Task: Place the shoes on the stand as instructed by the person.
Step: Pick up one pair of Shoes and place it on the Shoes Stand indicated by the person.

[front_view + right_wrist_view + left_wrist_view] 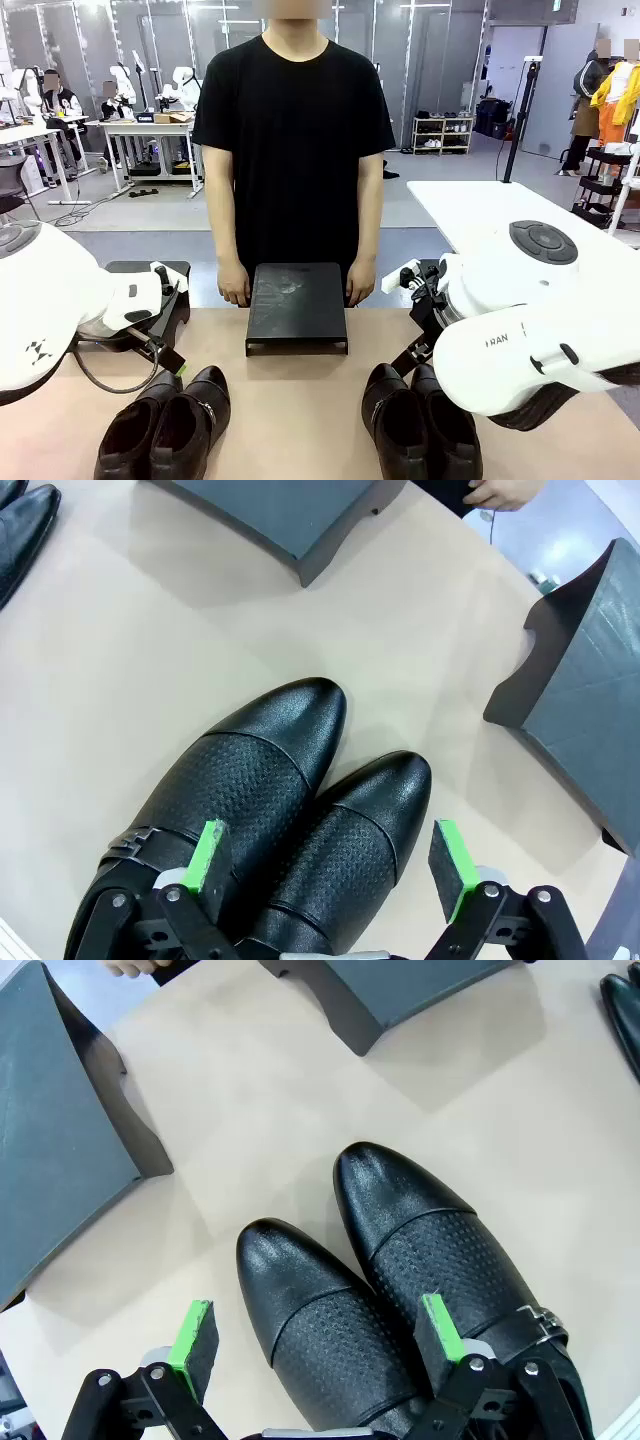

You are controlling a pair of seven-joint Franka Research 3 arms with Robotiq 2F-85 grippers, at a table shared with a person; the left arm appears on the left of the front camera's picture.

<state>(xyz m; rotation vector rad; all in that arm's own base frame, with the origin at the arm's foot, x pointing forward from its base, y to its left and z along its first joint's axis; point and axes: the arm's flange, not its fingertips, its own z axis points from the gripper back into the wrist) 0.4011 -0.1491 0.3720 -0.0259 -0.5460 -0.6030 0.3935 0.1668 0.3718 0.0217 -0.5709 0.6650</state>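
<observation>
Pale and bare apart from the task's things, the surface stands in a big workshop with benches, racks and other people far behind. At its far edge is the middle stand, a low black platform. The person stands right behind this stand with one hand at its left corner and the other hand at its right; I cannot make out any pointing. A left stand and a right stand flank the middle stand.

Both pairs of shoes sit on the surface, none on a stand yet. The left pair lies nearer the robot than the middle stand and off to its left, toes aimed toward it; the right pair mirrors that on its right.

The left gripper hovers over its pair with jaws wide apart and nothing held — one green pad hangs outside the shoes, the other above the second shoe. The right gripper is likewise spread and empty over its pair.

This looks like the opening step: poised above the shoes, nothing gripped. The next move seems to call for the person's sign of which stand to fill, then a descent to bracket the shoes squarely — glossy leather may slip in a shallow pinch.
</observation>
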